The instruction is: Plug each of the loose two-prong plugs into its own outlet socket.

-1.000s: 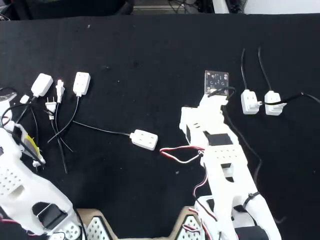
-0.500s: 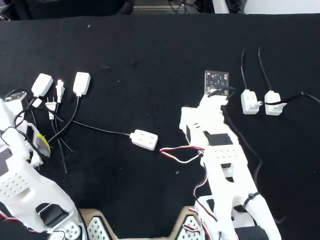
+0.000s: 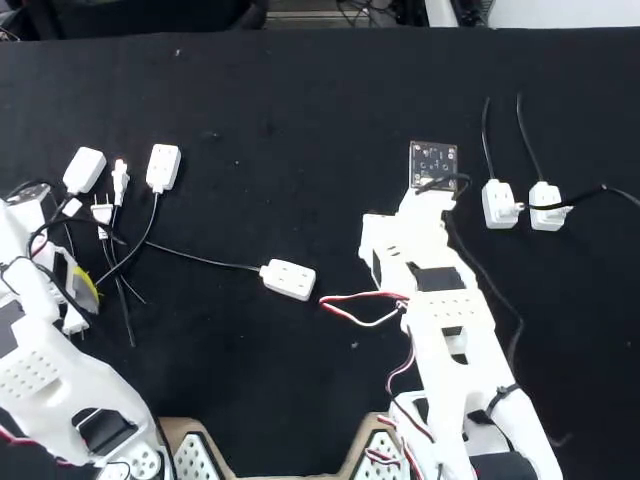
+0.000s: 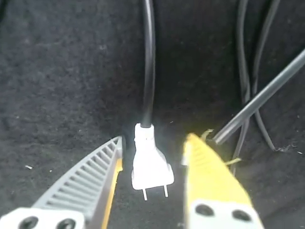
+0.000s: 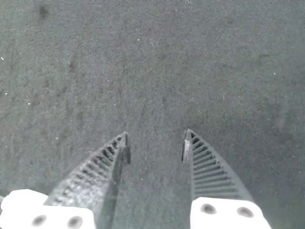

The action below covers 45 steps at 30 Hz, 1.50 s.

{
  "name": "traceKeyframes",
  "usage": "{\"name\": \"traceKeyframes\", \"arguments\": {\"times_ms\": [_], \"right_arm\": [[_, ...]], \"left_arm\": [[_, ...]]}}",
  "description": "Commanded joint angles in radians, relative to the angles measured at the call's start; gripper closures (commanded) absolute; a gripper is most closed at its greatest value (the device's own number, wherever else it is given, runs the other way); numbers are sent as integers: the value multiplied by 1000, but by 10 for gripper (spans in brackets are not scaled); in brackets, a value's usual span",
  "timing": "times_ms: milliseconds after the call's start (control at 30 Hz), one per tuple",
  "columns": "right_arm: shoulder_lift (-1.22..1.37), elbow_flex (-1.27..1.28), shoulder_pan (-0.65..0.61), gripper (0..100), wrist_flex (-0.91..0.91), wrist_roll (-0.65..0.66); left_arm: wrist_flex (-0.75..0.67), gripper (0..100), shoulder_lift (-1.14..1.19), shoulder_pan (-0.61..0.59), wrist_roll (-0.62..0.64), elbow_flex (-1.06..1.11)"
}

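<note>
A white two-prong plug (image 4: 151, 167) lies on the black cloth with its prongs toward the left wrist camera and its black cord (image 4: 148, 57) running away. My left gripper (image 4: 155, 140) is open and straddles this plug, with a small gap on each side. In the high view the left gripper (image 3: 78, 295) sits at the table's left edge, just below the loose plugs (image 3: 103, 210) and two white outlet sockets (image 3: 83, 170) (image 3: 163, 167). A third socket (image 3: 288, 279) lies mid-table. My right gripper (image 5: 155, 143) is open over bare cloth.
Several black cords (image 4: 252, 105) cross beside the left gripper's yellow finger. At the right, two white sockets (image 3: 499, 203) (image 3: 545, 207) have plugs in them. The right arm (image 3: 430, 270) stretches up the middle of the table toward a small circuit board (image 3: 433, 163).
The left arm has swung up and a little right toward the plug cluster. A small white plug and the cords near it have shifted right. The right arm has kept still.
</note>
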Motion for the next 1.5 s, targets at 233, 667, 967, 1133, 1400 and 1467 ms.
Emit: {"name": "traceKeyframes", "arguments": {"times_ms": [233, 667, 967, 1133, 1400, 1467], "right_arm": [[1, -13, -14, 832, -25, -11], [1, -13, -14, 832, -26, -11], [-5, -16, -8, 832, -21, -11], [-7, -19, -6, 832, -20, -11], [-7, -18, 37, 832, -18, -97], [-7, -24, 83, 832, -18, -100]], "left_arm": [[112, 969, -92, -33, -18, -79], [195, 969, -499, 122, 137, -205], [201, 969, -546, 542, 328, -232], [187, 968, -532, 708, 341, -213], [-29, 968, -525, 928, 339, -1], [-118, 968, -529, 966, 345, 67]]}}
